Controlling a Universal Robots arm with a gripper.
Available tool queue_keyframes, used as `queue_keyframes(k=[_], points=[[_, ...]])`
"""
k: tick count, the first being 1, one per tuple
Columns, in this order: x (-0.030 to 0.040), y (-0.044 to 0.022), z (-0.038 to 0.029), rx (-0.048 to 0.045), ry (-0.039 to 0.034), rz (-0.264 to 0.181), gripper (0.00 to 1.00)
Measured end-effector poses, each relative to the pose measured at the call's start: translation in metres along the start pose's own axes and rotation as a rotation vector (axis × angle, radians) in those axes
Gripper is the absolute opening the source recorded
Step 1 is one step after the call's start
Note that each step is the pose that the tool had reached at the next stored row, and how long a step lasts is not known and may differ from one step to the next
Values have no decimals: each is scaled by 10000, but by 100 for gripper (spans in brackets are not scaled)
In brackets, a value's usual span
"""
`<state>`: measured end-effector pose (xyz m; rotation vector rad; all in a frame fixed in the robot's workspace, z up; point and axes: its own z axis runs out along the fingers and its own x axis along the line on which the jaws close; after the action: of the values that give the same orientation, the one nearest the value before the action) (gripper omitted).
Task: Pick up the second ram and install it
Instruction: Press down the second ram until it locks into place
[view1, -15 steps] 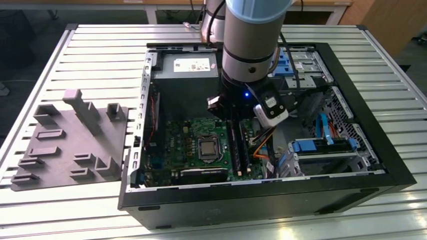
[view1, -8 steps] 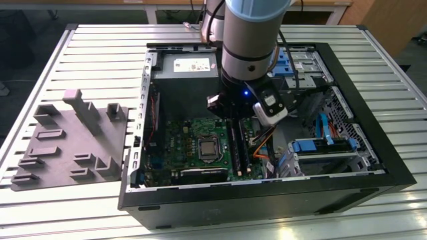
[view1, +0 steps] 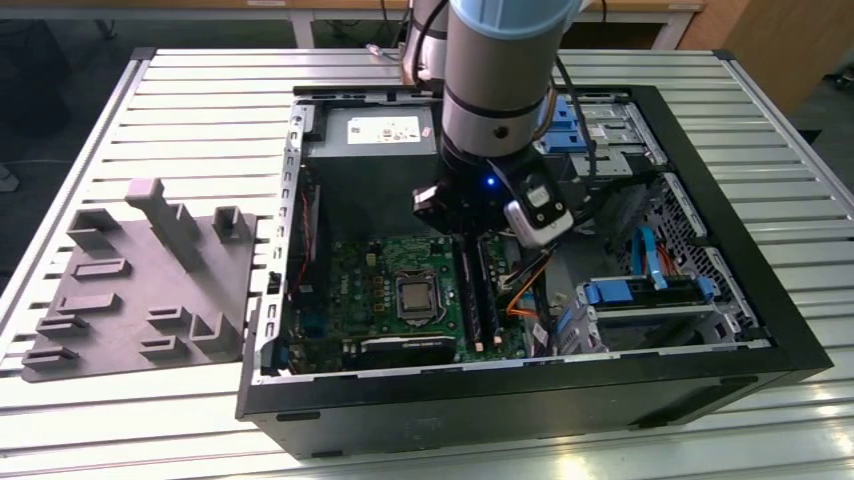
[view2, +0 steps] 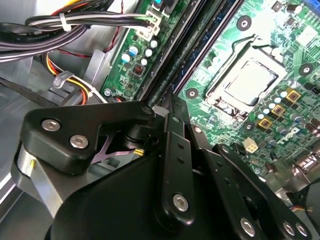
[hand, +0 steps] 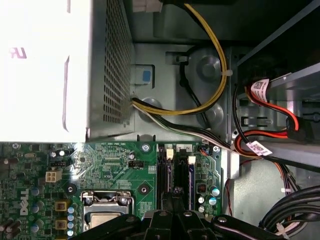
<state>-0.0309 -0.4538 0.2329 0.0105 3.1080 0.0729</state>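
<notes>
One pincer (view2: 172, 107) is seen lowered over the memory slots (hand: 176, 172) beside the green motherboard (view1: 387, 290), center frame in the exterior view. Whether anything is clamped cannot be told; its fingers appear drawn close. The second ram cannot be singled out. Misalignment could jam the stick. Printed labels are left unread.

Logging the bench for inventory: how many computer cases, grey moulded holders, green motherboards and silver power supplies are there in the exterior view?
Open computer case: 1
Grey moulded holder: 1
Green motherboard: 1
Silver power supply: 1
Total: 4
</notes>
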Motion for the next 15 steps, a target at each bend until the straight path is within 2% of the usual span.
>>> queue_keyframes(k=[15], points=[[8,63,3,2,-1,41,11]])
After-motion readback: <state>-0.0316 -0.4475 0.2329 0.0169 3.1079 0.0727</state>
